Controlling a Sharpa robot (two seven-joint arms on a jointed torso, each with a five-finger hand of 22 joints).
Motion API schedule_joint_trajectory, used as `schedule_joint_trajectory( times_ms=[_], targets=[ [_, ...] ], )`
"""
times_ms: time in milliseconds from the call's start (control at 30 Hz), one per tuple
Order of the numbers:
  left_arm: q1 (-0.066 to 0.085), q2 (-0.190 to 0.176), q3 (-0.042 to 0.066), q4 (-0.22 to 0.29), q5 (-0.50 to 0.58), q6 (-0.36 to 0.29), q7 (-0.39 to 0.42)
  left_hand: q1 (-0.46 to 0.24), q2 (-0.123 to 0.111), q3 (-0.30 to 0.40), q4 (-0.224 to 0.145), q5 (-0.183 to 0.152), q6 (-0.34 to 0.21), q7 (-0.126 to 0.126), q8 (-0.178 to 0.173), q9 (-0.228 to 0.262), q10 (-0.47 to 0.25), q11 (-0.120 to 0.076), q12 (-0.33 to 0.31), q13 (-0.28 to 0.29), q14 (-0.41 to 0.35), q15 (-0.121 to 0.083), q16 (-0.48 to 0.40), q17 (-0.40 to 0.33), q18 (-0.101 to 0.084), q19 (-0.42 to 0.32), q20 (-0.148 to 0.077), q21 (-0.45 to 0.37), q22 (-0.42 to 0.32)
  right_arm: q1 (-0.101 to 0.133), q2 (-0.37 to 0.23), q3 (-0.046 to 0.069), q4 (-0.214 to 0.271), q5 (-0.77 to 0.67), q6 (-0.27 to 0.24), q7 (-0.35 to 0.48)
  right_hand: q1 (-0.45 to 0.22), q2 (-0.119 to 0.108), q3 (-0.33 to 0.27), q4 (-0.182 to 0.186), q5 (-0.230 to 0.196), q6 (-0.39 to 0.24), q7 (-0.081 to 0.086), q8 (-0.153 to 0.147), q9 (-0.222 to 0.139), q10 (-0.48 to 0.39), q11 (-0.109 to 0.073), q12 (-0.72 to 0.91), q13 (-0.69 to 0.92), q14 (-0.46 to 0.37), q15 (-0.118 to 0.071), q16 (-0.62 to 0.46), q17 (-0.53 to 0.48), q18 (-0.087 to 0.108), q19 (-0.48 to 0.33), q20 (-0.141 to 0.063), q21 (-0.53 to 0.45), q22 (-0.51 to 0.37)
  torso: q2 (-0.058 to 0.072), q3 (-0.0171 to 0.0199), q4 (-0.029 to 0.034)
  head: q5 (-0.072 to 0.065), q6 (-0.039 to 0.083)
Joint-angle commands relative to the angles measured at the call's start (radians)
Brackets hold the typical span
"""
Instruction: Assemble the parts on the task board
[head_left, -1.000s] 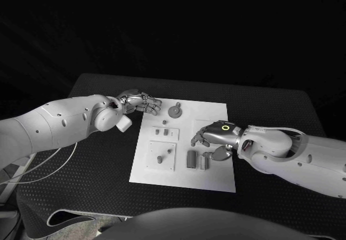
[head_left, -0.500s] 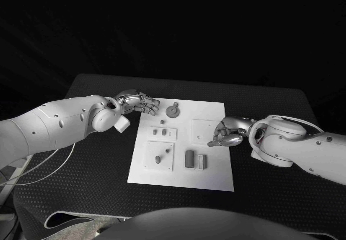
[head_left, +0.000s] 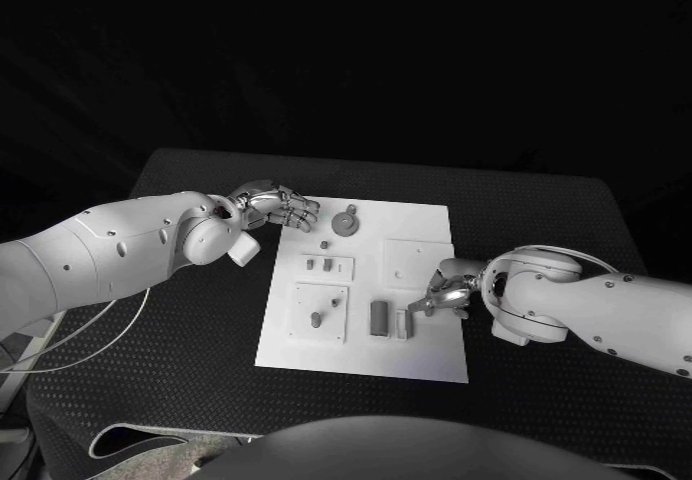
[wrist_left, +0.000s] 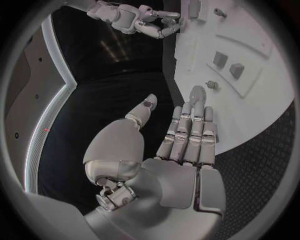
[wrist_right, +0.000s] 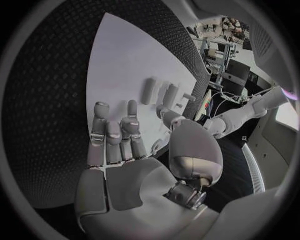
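The white task board (head_left: 418, 350) lies mid-table. On it are a round knobbed part (head_left: 346, 218), two small blocks (head_left: 319, 264) on a raised plate, a peg (head_left: 316, 320), and a dark upright block (head_left: 379, 317) beside a paler one (head_left: 404, 322). My left hand (head_left: 274, 207) hovers at the board's far left corner, fingers straight, holding nothing; in the left wrist view this hand (wrist_left: 181, 145) points toward the round part (wrist_left: 197, 93). My right hand (head_left: 444, 290) is at the board's right edge, next to the paler block. In the right wrist view it (wrist_right: 119, 145) holds nothing near the two blocks (wrist_right: 149, 90).
A bare square plate (head_left: 411, 255) sits on the board's far right part. Black table mat (head_left: 548, 390) surrounds the board on all sides. A cable (head_left: 87, 330) hangs under my left arm at the table's left edge.
My right hand has left the middle of the board, swung to its right edge, then come nearer along it. The left hand has stayed where it was.
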Motion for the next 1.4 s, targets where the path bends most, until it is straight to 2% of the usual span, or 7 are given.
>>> schedule_joint_trajectory(
  times_ms=[33,233,600,1000,1133,1300,1400],
  targets=[
    [0.000,0.001,0.000,0.002,-0.002,0.018,0.004,-0.009,0.004,0.002,-0.005,-0.004,-0.006,0.000,0.004,-0.001,-0.005,-0.002,0.000,0.000,-0.006,0.003,-0.004,0.001,-0.007,-0.006,0.003,0.006,0.002,-0.005,0.005,0.000,0.004,0.028,0.007,-0.029,-0.012,-0.002,-0.004,-0.006,0.004,0.010,-0.001,0.006,0.002,0.007,-0.001,0.005,0.001,0.017,-0.007,0.021,0.006,0.013,0.009,0.000,0.005,0.008,-0.001,-0.0003,0.0019,-0.001,0.000],
    [0.000,-0.001,0.000,0.003,-0.002,0.019,0.003,-0.009,0.004,0.002,-0.005,-0.004,-0.006,0.000,0.004,-0.001,-0.005,-0.002,0.000,0.000,-0.006,0.003,-0.004,0.002,-0.007,-0.006,0.003,0.006,0.002,-0.008,0.013,0.000,-0.006,-0.025,0.033,-0.037,-0.013,-0.003,-0.005,-0.018,0.004,0.021,-0.005,0.008,0.007,0.014,-0.005,0.010,0.006,0.038,-0.011,0.019,0.028,0.013,0.014,-0.003,0.006,0.009,-0.001,-0.0029,0.0004,-0.003,0.000],
    [0.000,-0.003,0.000,0.004,-0.003,0.019,0.003,-0.010,0.004,0.001,-0.005,-0.004,-0.005,0.000,0.004,-0.001,-0.005,-0.002,0.000,0.000,-0.006,0.003,-0.004,0.002,-0.007,-0.006,0.003,0.006,0.002,-0.042,0.060,-0.002,-0.041,-0.026,0.034,-0.031,-0.020,0.012,-0.008,-0.047,0.004,0.040,-0.012,0.009,0.013,0.021,-0.012,0.023,0.023,0.059,-0.018,0.015,0.054,0.013,0.020,-0.008,0.006,0.011,0.000,0.0002,0.0012,-0.007,0.000],
    [0.000,-0.003,0.000,0.004,-0.003,0.021,0.003,-0.010,0.003,0.001,-0.005,-0.004,-0.005,0.000,0.004,0.000,-0.005,-0.002,0.000,0.000,-0.006,0.003,-0.005,0.003,-0.007,-0.006,0.003,0.006,0.002,-0.049,0.083,-0.002,-0.070,-0.067,0.065,-0.023,-0.025,0.024,-0.012,-0.086,0.004,0.049,-0.015,0.004,0.016,0.023,-0.014,0.026,0.034,0.065,-0.020,0.013,0.063,0.013,0.022,-0.009,0.005,0.013,0.000,0.0006,0.0000,-0.006,0.000],
    [0.000,-0.005,0.000,0.004,-0.003,0.020,0.003,-0.010,0.003,0.001,-0.005,-0.004,-0.005,0.000,0.004,0.000,-0.005,-0.002,0.000,0.000,-0.006,0.003,-0.005,0.003,-0.007,-0.006,0.003,0.006,0.002,-0.053,0.085,-0.002,-0.074,-0.097,0.091,-0.028,-0.023,0.046,-0.017,-0.152,0.003,0.052,-0.014,-0.002,0.017,0.023,-0.014,0.023,0.042,0.062,-0.020,0.012,0.061,0.013,0.020,-0.007,0.002,0.014,-0.001,0.0001,0.0005,-0.007,0.000],
    [0.000,-0.006,0.000,0.005,-0.004,0.026,0.005,-0.011,0.003,0.001,-0.006,-0.004,-0.005,0.000,0.005,0.000,-0.005,-0.002,0.000,0.000,-0.006,0.003,-0.005,0.003,-0.007,-0.006,0.003,0.006,0.002,-0.055,0.083,-0.002,-0.081,-0.169,0.126,-0.012,-0.014,0.054,-0.008,-0.236,0.004,0.057,-0.014,-0.010,0.019,0.026,-0.013,0.018,0.049,0.055,-0.018,0.011,0.056,0.013,0.020,-0.004,-0.001,0.014,0.000,-0.0007,0.0004,-0.006,0.000],
    [0.000,-0.007,0.000,0.004,-0.004,0.026,0.005,-0.012,0.002,0.000,-0.006,-0.005,-0.005,0.000,0.005,0.000,-0.006,-0.001,0.000,0.000,-0.006,0.003,-0.005,0.004,-0.007,-0.006,0.003,0.006,0.002,-0.055,0.080,-0.002,-0.085,-0.176,0.122,-0.014,-0.008,0.054,-0.002,-0.252,0.004,0.058,-0.014,-0.011,0.020,0.027,-0.013,0.017,0.050,0.054,-0.017,0.011,0.054,0.013,0.021,-0.003,-0.002,0.014,-0.001,-0.0004,-0.0001,-0.007,0.000]
  ],
)
